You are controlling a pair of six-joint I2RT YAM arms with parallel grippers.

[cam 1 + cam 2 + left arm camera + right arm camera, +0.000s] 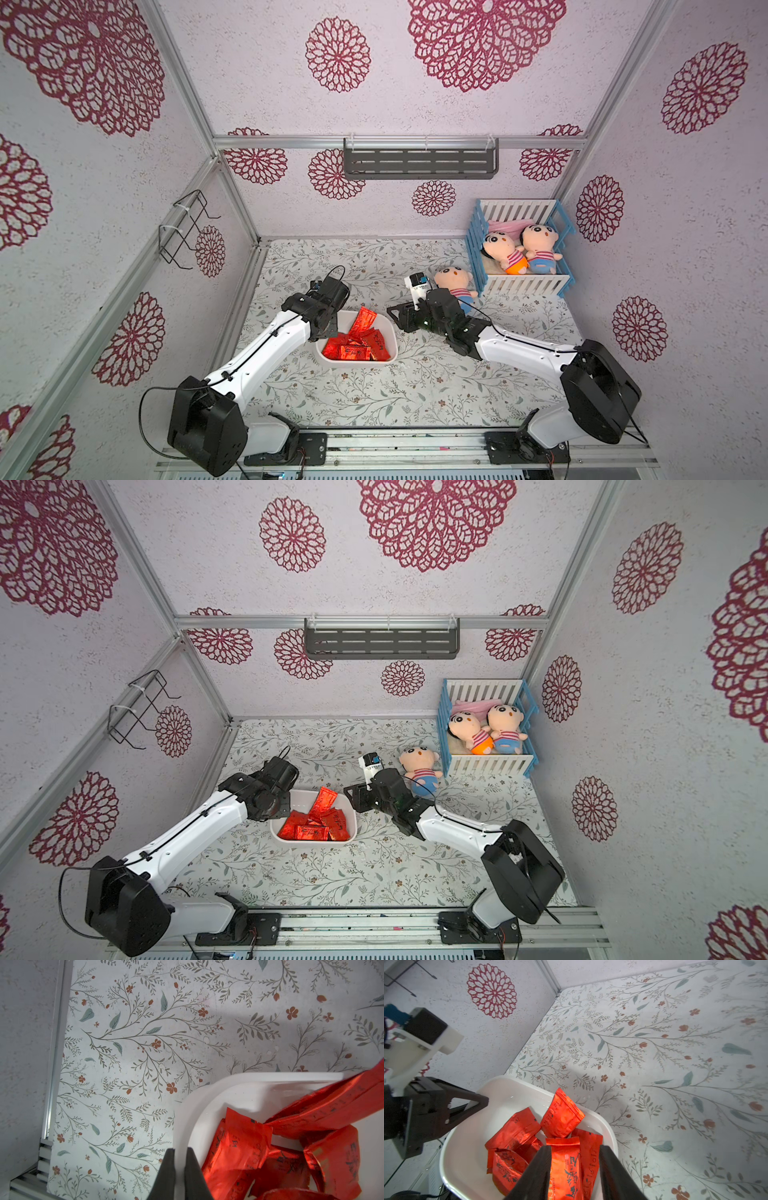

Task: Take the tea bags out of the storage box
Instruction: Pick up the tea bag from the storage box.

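A: Which containers appear, and what does each hold?

B: Two. The box (357, 364), white and lidless, stands on the desk (415, 395) left of its middle, about halfway between the front and back edges. It holds the bags (353, 349), red foil with dark print, heaped toward the box's front wall. They overlap, so their number cannot be told. One bag (365, 319) leans on the far wall with its upper end at the rim. Every bag in view is inside the box. The crib (523, 286), blue and white, stands at the desk's far right corner and holds two dolls (505, 251) on a pink cloth (505, 226). A third doll (455, 282) lies on the desk just beside the crib's front left corner.

A: How do the left jaws stand?

B: They are closed on the box's left wall (179, 1147), one outside the rim and one inside, with the white wall pinched between them. The nearest bag (234, 1147) lies just beside the inner jaw. Whether they touch cannot be told.

A: And the right jaws?

B: They are partly open and grip nothing. In both top views they hang at the box's right edge, near its far corner. In the right wrist view parts of two bags show through the gap.
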